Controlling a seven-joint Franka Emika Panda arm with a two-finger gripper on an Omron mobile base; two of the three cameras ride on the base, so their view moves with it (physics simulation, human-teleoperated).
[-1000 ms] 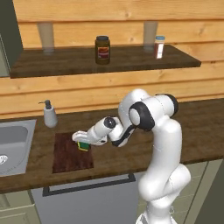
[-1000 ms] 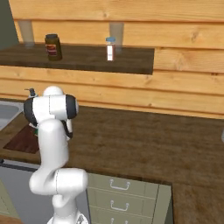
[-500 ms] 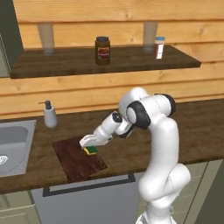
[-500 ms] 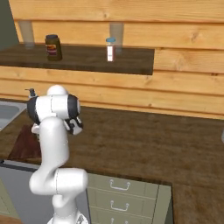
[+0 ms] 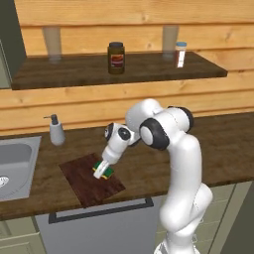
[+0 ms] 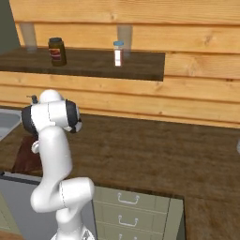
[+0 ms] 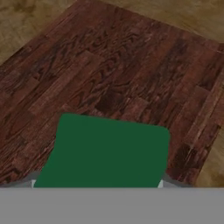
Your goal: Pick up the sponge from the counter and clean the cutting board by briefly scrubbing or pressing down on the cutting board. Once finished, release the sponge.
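Observation:
The dark reddish-brown cutting board point(image 5: 87, 186) lies on the counter point(image 5: 218, 144) just right of the sink. My gripper point(image 5: 102, 170) points down over the board's right half, shut on the sponge point(image 5: 105, 172), whose green and yellow layers show between the fingers. The sponge rests on or just above the board; I cannot tell if it touches. In the hand view the sponge's green face point(image 7: 107, 151) covers the fingertips, with the board's wood grain point(image 7: 113, 70) beyond it. From the right base view a strip of the board point(image 6: 26, 157) shows left of my arm.
A steel sink point(image 5: 15, 166) is set in the counter left of the board. A soap dispenser point(image 5: 57, 131) stands behind the board. The shelf above holds a dark jar point(image 5: 116, 57) and a small spice bottle point(image 5: 180, 53). Bare counter point(image 6: 154, 154) stretches to the right.
The gripper has slid with the sponge from the board's back part towards the front right. The board now lies turned at an angle on the counter.

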